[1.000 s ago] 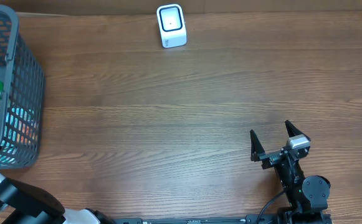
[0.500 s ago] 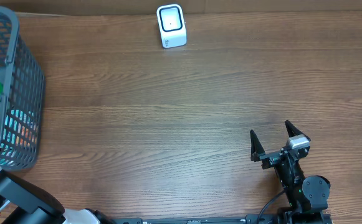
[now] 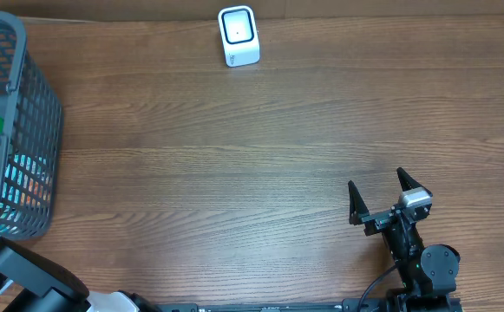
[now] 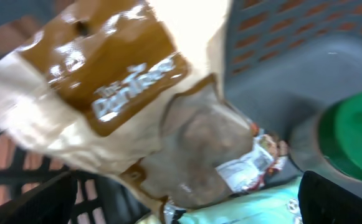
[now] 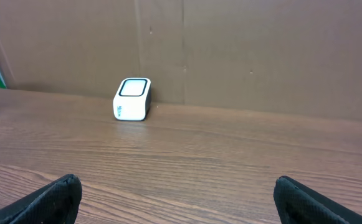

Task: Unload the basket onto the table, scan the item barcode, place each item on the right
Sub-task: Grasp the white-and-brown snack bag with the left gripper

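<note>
Inside the basket [image 3: 39, 121], the left gripper [image 4: 181, 210] is being held spread wide over a brown-and-cream snack bag [image 4: 121, 93], with nothing pinched; a green-lidded jar [image 4: 349, 134] is lying just beside the bag. An item is apparently being chosen for scanning. The bag is best being taken by a flat edge, clear of the jar and the basket's mesh, leaving any barcode uncovered. Well apart from the basket, the right gripper [image 3: 377, 186] is being held spread and empty, and the scanner [image 3: 238, 35] is waiting.

Over 1 s: left arm [image 3: 22, 276] white link shifted up along the basket [image 3: 39, 130] near corner, now covering more of its contents.
</note>
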Action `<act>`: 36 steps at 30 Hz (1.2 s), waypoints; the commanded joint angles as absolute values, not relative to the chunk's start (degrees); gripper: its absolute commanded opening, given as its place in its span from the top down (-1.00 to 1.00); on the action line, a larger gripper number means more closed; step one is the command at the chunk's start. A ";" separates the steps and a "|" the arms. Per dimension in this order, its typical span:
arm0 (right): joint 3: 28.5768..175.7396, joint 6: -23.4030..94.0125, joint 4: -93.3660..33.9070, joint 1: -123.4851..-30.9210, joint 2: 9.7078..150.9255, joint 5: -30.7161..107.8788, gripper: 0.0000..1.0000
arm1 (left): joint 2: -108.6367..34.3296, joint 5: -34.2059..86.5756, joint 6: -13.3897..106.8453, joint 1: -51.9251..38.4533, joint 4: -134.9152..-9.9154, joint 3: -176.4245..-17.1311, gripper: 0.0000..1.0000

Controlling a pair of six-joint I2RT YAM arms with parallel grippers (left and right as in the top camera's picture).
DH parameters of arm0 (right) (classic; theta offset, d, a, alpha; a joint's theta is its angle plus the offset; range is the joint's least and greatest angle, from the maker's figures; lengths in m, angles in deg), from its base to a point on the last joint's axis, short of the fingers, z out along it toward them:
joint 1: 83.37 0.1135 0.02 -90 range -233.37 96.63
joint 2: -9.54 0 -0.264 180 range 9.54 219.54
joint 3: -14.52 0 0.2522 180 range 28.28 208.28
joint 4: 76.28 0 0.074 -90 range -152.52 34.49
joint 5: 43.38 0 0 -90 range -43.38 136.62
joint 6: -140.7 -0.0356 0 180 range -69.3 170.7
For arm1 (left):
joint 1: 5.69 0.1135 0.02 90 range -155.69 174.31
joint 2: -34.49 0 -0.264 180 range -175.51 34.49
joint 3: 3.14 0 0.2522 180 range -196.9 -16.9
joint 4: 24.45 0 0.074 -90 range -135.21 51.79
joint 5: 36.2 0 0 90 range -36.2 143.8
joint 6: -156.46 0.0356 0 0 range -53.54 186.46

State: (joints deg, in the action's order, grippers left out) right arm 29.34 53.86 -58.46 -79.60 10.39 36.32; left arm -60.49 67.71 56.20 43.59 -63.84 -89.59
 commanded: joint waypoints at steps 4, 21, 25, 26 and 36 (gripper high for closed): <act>28.73 53.60 -58.79 -79.86 9.71 36.06 -1.00 | -61.10 63.76 58.56 44.55 -64.75 -90.55 -0.93; 28.73 53.60 -58.79 -79.86 9.71 36.06 -1.00 | -70.43 66.60 58.28 48.62 -63.03 -90.55 -1.00; 28.73 53.60 -58.79 -79.86 9.71 36.04 -1.00 | -71.85 67.21 58.30 48.62 -59.51 -90.55 -1.00; 28.73 53.60 -58.79 -79.86 9.71 36.06 -1.00 | -71.94 67.34 58.30 48.62 -58.63 -90.55 -0.99; 28.73 53.60 -58.79 -79.86 9.71 36.06 -1.00 | -75.96 65.51 58.13 48.42 -52.43 -90.55 -0.99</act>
